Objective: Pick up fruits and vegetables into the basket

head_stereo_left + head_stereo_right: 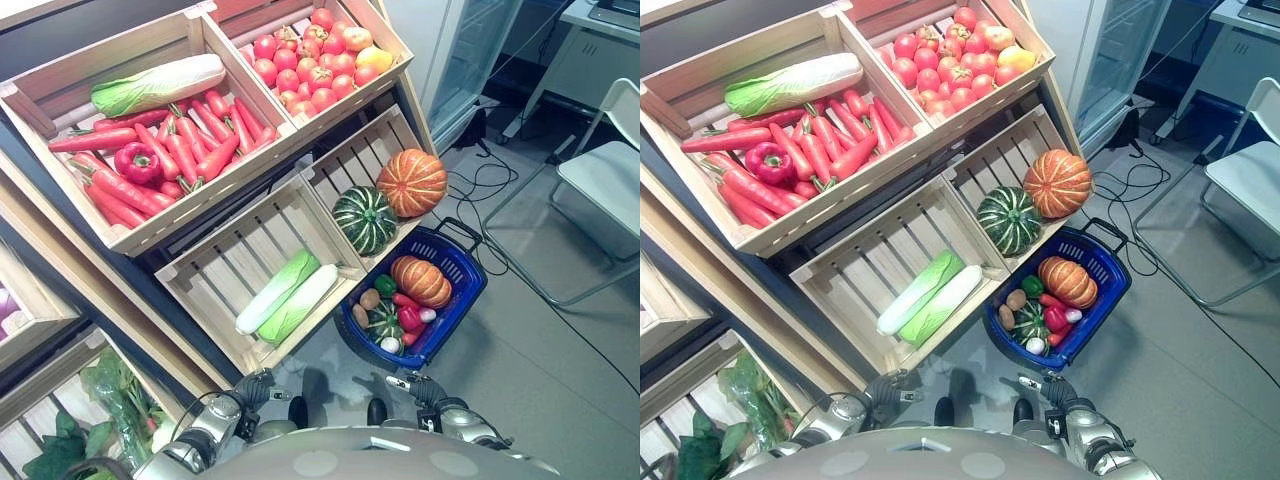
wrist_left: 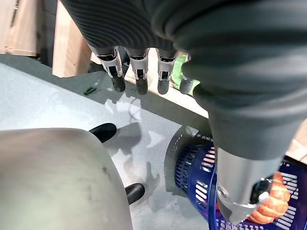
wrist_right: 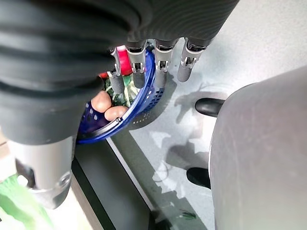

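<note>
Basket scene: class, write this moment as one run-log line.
left hand: open, empty | right hand: open, empty | blue basket: on floor, holds orange pumpkin, small produce | crates: stocked

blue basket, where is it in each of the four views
Left eye view: blue basket on the floor, lower right of centre, by the crates.
Right eye view: same spot, rim at.
Left wrist view: past the left hand, wall at.
Right wrist view: past the right hand, rim at.
Shared landmark: the orange pumpkin inside it.
</note>
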Tool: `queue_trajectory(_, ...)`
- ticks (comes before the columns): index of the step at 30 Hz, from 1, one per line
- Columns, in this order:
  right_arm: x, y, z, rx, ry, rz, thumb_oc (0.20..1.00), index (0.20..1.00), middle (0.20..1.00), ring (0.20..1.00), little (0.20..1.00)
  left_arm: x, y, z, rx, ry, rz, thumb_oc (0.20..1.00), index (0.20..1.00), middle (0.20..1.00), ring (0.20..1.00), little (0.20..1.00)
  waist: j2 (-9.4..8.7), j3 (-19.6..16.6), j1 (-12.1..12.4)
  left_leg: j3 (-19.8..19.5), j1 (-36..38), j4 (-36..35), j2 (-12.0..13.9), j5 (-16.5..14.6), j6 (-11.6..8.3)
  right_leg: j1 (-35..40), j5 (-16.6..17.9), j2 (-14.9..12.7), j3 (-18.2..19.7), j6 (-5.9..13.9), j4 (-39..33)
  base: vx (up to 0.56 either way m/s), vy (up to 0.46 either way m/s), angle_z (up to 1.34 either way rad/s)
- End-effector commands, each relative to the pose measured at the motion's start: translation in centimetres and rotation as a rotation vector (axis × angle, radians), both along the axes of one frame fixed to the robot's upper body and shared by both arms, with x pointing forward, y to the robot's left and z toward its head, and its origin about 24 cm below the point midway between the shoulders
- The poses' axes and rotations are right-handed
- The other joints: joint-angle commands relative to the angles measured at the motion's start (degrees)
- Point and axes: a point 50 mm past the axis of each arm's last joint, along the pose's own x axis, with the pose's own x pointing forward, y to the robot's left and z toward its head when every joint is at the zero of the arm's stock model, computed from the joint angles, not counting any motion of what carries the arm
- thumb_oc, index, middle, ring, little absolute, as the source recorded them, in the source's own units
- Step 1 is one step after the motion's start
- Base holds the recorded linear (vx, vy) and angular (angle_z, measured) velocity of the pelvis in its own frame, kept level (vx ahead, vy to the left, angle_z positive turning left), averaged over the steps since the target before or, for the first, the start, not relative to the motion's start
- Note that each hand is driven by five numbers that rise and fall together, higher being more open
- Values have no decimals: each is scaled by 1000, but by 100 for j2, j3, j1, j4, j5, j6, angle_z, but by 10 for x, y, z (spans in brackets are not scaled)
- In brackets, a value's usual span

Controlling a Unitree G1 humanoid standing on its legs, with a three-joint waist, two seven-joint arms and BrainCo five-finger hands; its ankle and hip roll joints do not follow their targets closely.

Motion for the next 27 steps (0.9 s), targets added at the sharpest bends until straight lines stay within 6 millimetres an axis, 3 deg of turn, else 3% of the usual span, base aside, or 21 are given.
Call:
queue_trajectory(1,14,13,3,39,-51,14,1000,1000,1000,1000,1000,28,-3,10,12,-100,-26,1000,1000,1000,1000,1000,-203,192,12,-94,-90,9,-169,-101,303,-43,226,-22,77,145,44,0,0,0)
queue_trajectory(8,8,14,1,51,-31,-23,1000,1000,1000,1000,1000,32,-3,14,79,-215,-103,1000,1000,1000,1000,1000,-241,163,8,-68,0,9,-152,-134,288,45,191,19,85,131,31,19,-13,0)
queue_trajectory(12,3,10,0,44,-21,-48,1000,1000,1000,1000,1000,59,-9,35,132,-441,-160,1000,1000,1000,1000,1000,-230,186,-39,-33,4,9,-165,-145,297,24,203,55,184,120,31,13,11,-3)
queue_trajectory(18,-4,7,-2,41,-6,-87,1000,1000,1000,1000,1000,99,-16,73,210,-730,-159,1000,1000,1000,1000,1000,-243,246,-101,10,-36,9,-193,-138,311,-40,244,84,260,122,31,9,13,-6)
queue_trajectory(19,-2,7,0,40,-20,-97,1000,1000,1000,1000,1000,114,-17,91,253,-842,-148,1000,1000,1000,1000,1000,-253,304,-111,20,-75,9,-205,-129,320,-95,256,88,275,114,48,-10,14,-13)
queue_trajectory(20,-1,6,0,39,-27,-100,1000,1000,1000,1000,1000,118,-16,96,274,-876,-142,1000,1000,1000,1000,1000,-255,326,-112,22,-92,9,-206,-124,321,-115,260,91,275,109,54,-72,21,-9)
queue_trajectory(22,12,4,5,34,-75,-114,1000,1000,1000,1000,1000,141,-13,121,341,-1006,-93,1000,1000,1000,1000,1000,-241,492,-124,29,-230,13,-213,-86,331,-306,253,111,297,88,160,-154,27,-2)
queue_trajectory(27,38,0,18,37,-192,-149,1000,1000,1000,1000,1000,178,4,166,519,-1204,77,1000,1000,1000,1000,1000,-193,945,-190,-17,-554,9,-220,29,337,-678,212,177,289,48,406,-174,18,-2)
